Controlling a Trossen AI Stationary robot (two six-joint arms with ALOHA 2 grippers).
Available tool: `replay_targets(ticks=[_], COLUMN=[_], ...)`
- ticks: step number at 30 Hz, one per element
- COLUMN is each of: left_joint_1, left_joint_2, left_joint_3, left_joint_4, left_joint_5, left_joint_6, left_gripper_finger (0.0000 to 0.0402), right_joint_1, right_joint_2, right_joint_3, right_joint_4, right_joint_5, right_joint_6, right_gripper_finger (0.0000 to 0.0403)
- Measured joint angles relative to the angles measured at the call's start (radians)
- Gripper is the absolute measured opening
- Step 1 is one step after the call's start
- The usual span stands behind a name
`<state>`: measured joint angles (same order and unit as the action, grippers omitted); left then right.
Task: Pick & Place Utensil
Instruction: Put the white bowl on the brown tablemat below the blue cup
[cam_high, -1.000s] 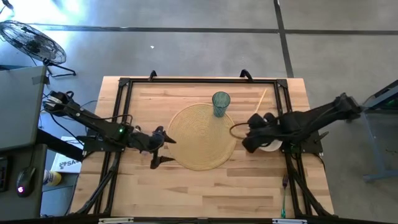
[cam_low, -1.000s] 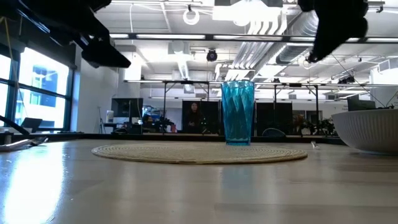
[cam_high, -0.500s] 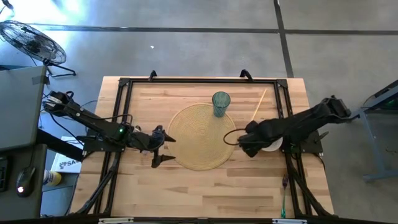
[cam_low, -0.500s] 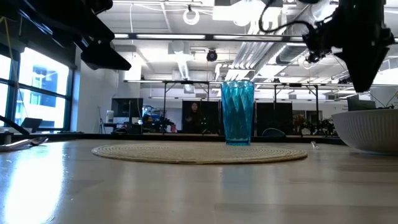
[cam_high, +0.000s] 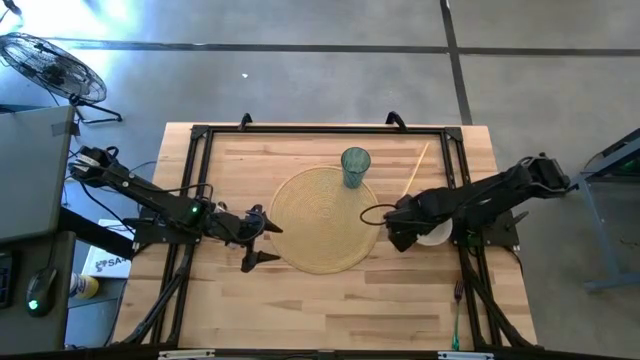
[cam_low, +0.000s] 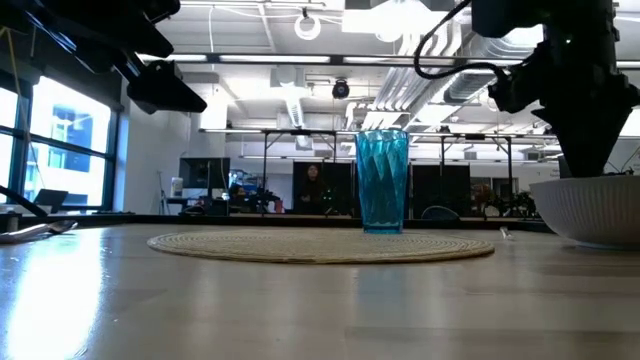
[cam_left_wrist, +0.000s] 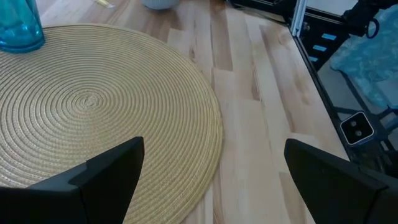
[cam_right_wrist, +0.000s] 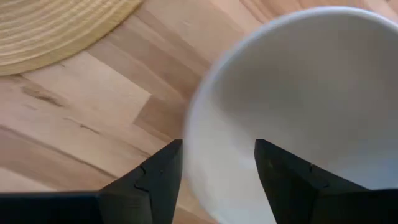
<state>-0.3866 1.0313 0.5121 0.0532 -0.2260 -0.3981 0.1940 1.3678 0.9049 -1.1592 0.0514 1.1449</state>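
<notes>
The white bowl (cam_high: 434, 234) sits right of centre on the table (cam_high: 330, 300), beside the round woven placemat (cam_high: 322, 220). The right tool (cam_right_wrist: 214, 163) straddles its rim, spread, not gripping. The left tool (cam_high: 262, 241), wide apart and empty, hovers at the mat's left edge.

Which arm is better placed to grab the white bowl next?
Right. Its open claw straddles the white ceramic bowl's rim, while the left claw waits across the round woven placemat.
</notes>
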Motion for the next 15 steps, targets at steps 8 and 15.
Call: replay_targets(ticks=[8, 15], left_joint_1=[0.000, 0.000], left_joint_2=[0.000, 0.001], left_joint_3=[0.000, 0.000], left_joint_4=[0.000, 0.000], left_joint_5=[0.000, -0.001], left_joint_6=[-0.004, -0.026], left_gripper_finger=[0.0383, 0.0383], right_joint_1=[0.006, 0.010], right_joint_2=[0.002, 0.037], right_joint_3=[0.011, -0.052], right_joint_4=[0.021, 0.098], right_joint_5=[-0.004, -0.040], right_joint_6=[0.000, 0.002], right_gripper_finger=[0.0188, 0.0164])
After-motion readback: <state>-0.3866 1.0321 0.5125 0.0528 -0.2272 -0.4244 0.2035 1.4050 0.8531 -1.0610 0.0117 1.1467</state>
